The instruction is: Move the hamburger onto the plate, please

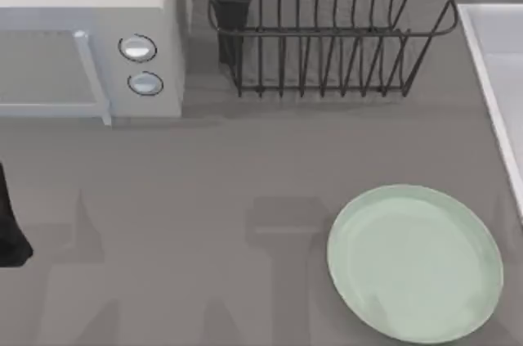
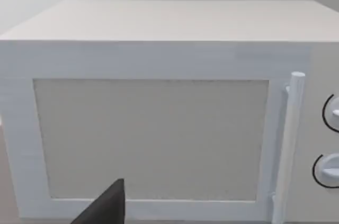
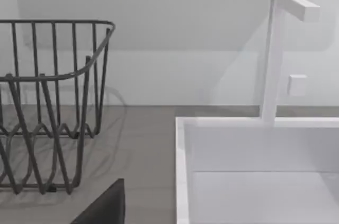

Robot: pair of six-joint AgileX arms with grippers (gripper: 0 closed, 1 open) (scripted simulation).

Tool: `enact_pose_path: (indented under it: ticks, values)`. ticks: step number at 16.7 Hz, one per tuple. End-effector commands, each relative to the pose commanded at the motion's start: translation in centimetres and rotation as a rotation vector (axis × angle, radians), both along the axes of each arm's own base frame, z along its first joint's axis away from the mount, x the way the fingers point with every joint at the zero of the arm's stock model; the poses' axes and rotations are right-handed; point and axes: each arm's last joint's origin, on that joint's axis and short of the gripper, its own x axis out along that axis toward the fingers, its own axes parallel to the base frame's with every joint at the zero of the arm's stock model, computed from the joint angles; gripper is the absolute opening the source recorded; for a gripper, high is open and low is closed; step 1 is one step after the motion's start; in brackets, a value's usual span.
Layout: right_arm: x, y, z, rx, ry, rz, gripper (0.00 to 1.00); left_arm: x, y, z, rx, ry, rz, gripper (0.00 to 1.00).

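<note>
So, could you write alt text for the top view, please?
A large pale green plate lies on the grey table, lower right. A white microwave stands at the upper left, with a dark wire dish rack beside it and a white sink at the right edge.

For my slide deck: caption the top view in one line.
Pale green plate on the grey table, microwave and wire dish rack behind, left arm at the left edge.
</note>
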Motion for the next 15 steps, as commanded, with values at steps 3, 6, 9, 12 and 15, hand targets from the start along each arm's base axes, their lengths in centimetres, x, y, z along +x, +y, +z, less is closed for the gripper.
enact_pose_path:
  ticks: [3,6,9,12,15]
  values:
    - [0.0,0.0,0.1,-0.013,0.015,-0.003,1.0,0.0,0.0,0.0,0.0,0.0,0.0,1.0]
    - [0.2,-0.2,0.9,-0.106,0.126,-0.018,1.0,0.0,0.0,0.0,0.0,0.0,0.0,1.0]
    - [1.1,-0.6,1.9,-0.276,0.357,-0.005,1.0,0.0,0.0,0.0,0.0,0.0,0.0,1.0]
    - [2.7,-1.2,2.0,-0.46,0.684,0.085,1.0,0.0,0.0,0.0,0.0,0.0,0.0,1.0]
    - [4.7,-2.0,1.6,-0.598,1.006,0.253,1.0,0.0,0.0,0.0,0.0,0.0,0.0,1.0]
